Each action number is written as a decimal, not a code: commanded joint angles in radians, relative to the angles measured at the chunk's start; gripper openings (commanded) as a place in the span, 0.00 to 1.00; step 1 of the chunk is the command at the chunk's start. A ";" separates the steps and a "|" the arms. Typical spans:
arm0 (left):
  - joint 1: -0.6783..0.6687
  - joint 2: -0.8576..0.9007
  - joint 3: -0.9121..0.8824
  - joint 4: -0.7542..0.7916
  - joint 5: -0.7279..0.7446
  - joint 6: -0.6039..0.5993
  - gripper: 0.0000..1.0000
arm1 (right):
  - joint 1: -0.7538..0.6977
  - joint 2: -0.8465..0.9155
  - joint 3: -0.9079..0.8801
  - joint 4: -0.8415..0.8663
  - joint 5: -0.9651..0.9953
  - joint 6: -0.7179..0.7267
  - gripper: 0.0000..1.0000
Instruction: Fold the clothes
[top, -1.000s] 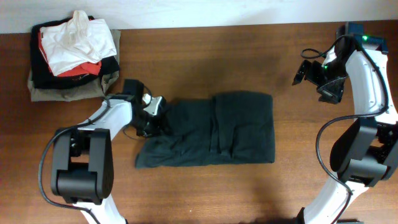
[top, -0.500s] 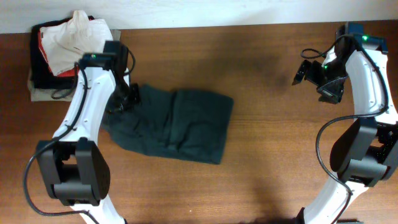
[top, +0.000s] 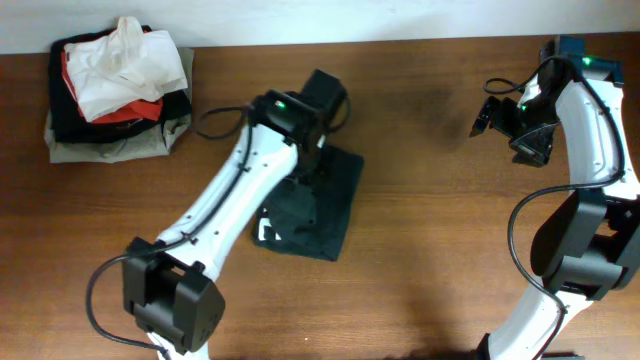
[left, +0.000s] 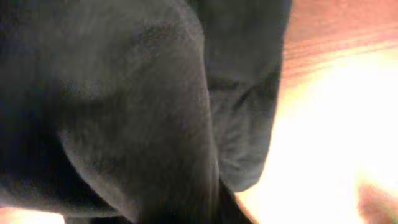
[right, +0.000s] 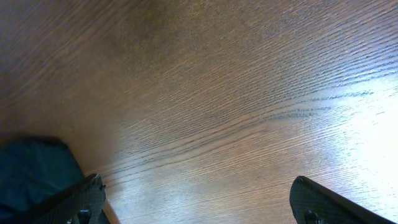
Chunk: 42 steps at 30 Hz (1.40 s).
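Left claw (top: 312, 158) first: it is raised over the upper end of the black T-shirt (top: 325, 215), near the middle of the table (top: 430, 260). From above it is dark on dark beneath my own wrist, so I cannot tell whether its jaws are pinched on the cloth or parted. The left wrist camera does not settle it. There the black T-shirt (left: 124, 112) fills nearly the whole view in soft blurred folds close to the lens, with only a bright strip of wood at the right edge and none of my fingers showing. Below that claw the shirt lies as a compact, rumpled bundle, longer than it is wide and slanted on the wood. A scrap of white print (top: 267, 230) shows at its lower left corner. My left arm crosses over that side of the bundle on its way up from the near edge. My right claw (top: 492, 115) hangs at the far right of the table, well apart from the shirt. Its jaws are spread wide with nothing between them. Its own camera shows the right claw (right: 199, 202) as two black fingertips (right: 81, 198) in the bottom corners, over bare wood grain. In the back left corner sits a stack of other garments (top: 110, 100), with a white cloth (top: 125, 62) on top, a bit of red (top: 140, 108) under it and a khaki-grey layer (top: 110, 152) at the bottom.
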<state>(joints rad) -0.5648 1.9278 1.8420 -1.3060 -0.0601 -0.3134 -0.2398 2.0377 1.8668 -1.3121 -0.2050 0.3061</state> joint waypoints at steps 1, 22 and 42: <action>-0.048 -0.023 -0.087 0.074 0.059 -0.016 0.20 | -0.003 0.004 0.017 0.000 0.016 -0.003 0.99; 0.300 -0.054 -0.075 -0.056 0.203 0.085 0.99 | -0.003 0.004 0.017 0.000 0.016 -0.003 0.99; 0.254 -0.043 -0.402 0.215 0.416 0.158 0.90 | -0.003 0.004 0.017 0.000 0.016 -0.003 0.99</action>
<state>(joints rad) -0.2939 1.8942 1.4433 -1.1080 0.3344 -0.1745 -0.2398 2.0377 1.8668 -1.3121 -0.2024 0.3065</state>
